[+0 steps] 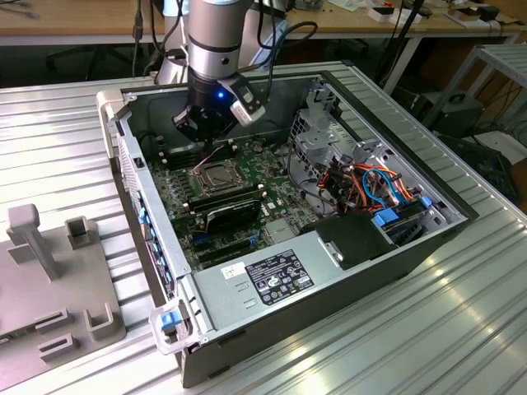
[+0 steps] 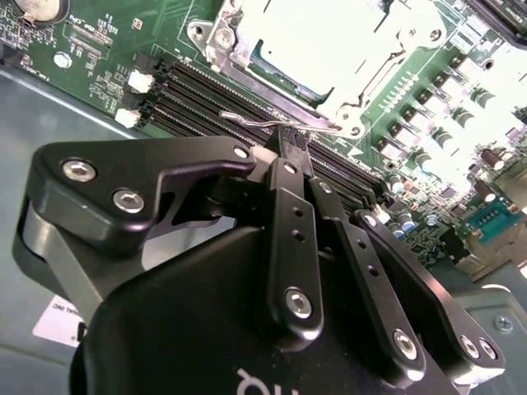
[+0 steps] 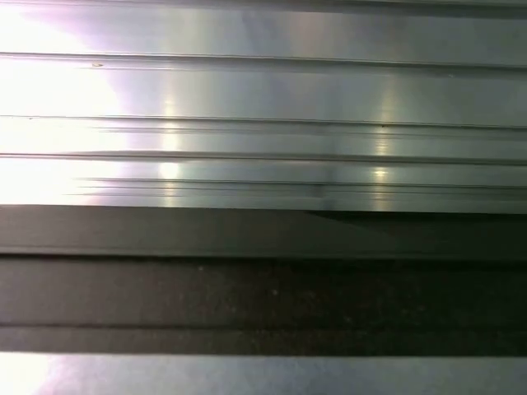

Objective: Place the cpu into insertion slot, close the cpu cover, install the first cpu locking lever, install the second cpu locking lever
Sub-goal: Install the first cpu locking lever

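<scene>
Over motherboard (image 2: 99, 49), closed pincer (image 2: 290, 137) touches locking lever (image 2: 247, 119).

- Glare washes out the insertion slot (image 2: 329, 49) in the second wrist view; the edge cuts it off.
- My pincer (image 2: 290, 140) hides part of the locking lever (image 2: 247, 118); contact I can't judge.

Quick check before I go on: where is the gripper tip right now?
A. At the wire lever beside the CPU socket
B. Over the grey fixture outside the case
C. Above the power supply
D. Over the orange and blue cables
A: in the second wrist view the gripper tip sits at the thin wire locking lever along the edge of the insertion slot, and the exterior view shows it inside the case above that slot.
</scene>
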Robot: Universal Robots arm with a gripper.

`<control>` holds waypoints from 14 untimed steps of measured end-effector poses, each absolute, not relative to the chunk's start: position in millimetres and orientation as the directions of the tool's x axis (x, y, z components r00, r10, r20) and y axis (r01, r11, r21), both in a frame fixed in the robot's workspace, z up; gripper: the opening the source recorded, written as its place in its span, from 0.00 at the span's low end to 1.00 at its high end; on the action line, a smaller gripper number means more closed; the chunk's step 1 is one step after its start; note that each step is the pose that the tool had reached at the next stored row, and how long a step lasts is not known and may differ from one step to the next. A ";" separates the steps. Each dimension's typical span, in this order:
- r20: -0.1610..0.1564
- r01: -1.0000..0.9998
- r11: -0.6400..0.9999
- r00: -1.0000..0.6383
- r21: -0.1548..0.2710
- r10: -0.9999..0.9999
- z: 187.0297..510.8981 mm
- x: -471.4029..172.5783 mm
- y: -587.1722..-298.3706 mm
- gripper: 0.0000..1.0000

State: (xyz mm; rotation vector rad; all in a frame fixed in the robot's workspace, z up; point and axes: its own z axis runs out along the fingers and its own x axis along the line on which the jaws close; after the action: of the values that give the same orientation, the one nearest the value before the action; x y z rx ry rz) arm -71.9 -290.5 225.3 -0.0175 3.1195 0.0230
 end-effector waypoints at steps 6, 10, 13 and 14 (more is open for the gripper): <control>-0.022 -0.011 1.000 -1.000 0.013 -0.010 217.0 -54.4 -291.8 0.11; -0.022 -0.010 1.000 -1.000 0.013 -0.010 212.3 -45.7 -291.8 0.11; -0.022 -0.010 1.000 -1.000 0.013 -0.010 211.8 -44.5 -291.8 0.11; -0.022 -0.010 1.000 -1.000 0.013 -0.010 211.8 -44.5 -291.8 0.11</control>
State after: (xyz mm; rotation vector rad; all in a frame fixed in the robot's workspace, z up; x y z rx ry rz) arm -44.5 -291.8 211.8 -0.0159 3.1198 0.0211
